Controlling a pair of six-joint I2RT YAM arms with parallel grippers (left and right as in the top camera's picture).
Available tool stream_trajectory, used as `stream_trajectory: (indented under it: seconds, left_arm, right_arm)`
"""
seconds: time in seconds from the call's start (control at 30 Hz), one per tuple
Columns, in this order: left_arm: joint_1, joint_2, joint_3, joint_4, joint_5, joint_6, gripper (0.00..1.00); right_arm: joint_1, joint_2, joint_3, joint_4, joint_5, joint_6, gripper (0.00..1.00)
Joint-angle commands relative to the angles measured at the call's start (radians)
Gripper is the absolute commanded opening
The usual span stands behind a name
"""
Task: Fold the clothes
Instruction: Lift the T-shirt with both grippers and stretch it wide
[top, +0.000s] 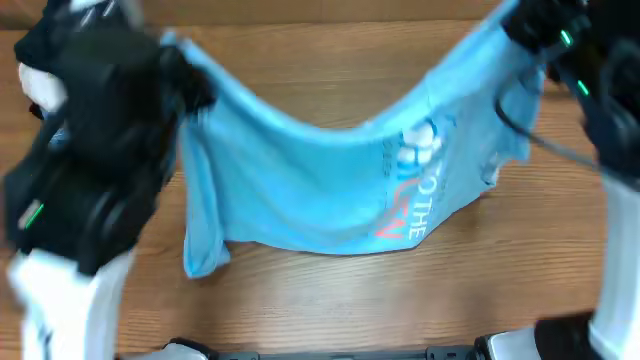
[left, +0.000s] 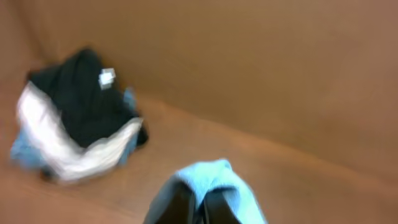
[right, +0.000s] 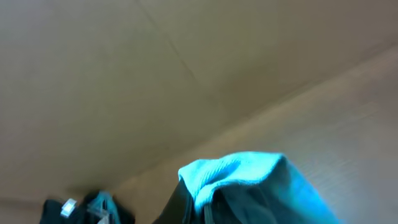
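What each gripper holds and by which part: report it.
Both hold the light blue T-shirt: the left gripper pinches one end of its raised edge, the right gripper the other, cloth sagging between.

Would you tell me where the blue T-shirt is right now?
In the overhead view the blue T-shirt hangs across the middle, stretched between the left pincer and the right pincer, each shut on an upper corner.

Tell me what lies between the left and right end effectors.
The light-blue T-shirt: left end effector and right end effector each grip an end, and it sags between them, seen in the overhead view.
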Motion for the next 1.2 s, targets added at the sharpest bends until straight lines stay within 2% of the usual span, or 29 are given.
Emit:
stream_trajectory:
  seconds: [0.0, 0.1, 0.2, 0.3, 0.4, 0.5, 0.6, 0.67, 0.83, 0.97, 1.0, 1.07, 1.13, 1.17]
  left_arm:
    - [0.077, 0.196, 0.006, 0.222, -0.051, 0.138, 0.04]
    - [0.138, 0.294, 0.038, 0.386, -0.028, 0.253, 0.07]
    - [0.18, 0.294, 0.162, 0.432, -0.031, 0.302, 0.08]
    - [0.188, 0.276, 0.303, 0.33, -0.027, 0.308, 0.06]
    - [0.187, 0.268, 0.33, 0.124, -0.027, 0.301, 0.11]
    - [0.188, 0.305, 0.303, -0.131, -0.005, 0.138, 0.11]
    - [0.188, 0.378, 0.243, -0.299, 0.135, 0.049, 0.1]
    - [0.186, 0.433, 0.236, -0.381, 0.206, 0.029, 0.04]
    - [0.185, 0.477, 0.237, -0.448, 0.28, 0.031, 0.05]
    - [0.171, 0.489, 0.23, -0.495, 0.4, 0.095, 0.19]
    - [0.162, 0.494, 0.217, -0.496, 0.404, 0.094, 0.29]
    - [0.136, 0.508, 0.164, -0.494, 0.403, 0.093, 0.63]
    - [0.12, 0.524, 0.061, -0.459, 0.403, 0.067, 0.75]
    - [0.119, 0.532, -0.003, -0.415, 0.403, 0.024, 0.76]
  right_arm:
    - [-0.005, 0.115, 0.01, 0.144, -0.013, -0.069, 0.04]
    - [-0.048, 0.161, 0.01, 0.283, -0.09, -0.101, 0.08]
    - [-0.158, 0.15, 0.069, 0.307, -0.217, -0.1, 0.12]
    - [-0.28, 0.15, 0.123, 0.261, -0.377, -0.1, 0.08]
    - [-0.34, 0.154, 0.117, 0.13, -0.407, -0.132, 0.07]
    - [-0.333, 0.169, 0.087, -0.022, -0.408, -0.157, 0.07]
    - [-0.322, 0.18, 0.018, -0.173, -0.409, -0.159, 0.06]
    - [-0.322, 0.18, -0.023, -0.242, -0.408, -0.159, 0.04]
    - [-0.321, 0.18, -0.03, -0.278, -0.408, -0.16, 0.04]
    - [-0.322, 0.18, -0.031, -0.288, -0.407, -0.16, 0.05]
    - [-0.322, 0.18, -0.031, -0.288, -0.407, -0.16, 0.05]
    - [-0.322, 0.18, -0.031, -0.291, -0.407, -0.16, 0.05]
    - [-0.322, 0.18, -0.031, -0.294, -0.407, -0.161, 0.05]
    - [-0.322, 0.18, -0.031, -0.294, -0.407, -0.161, 0.05]
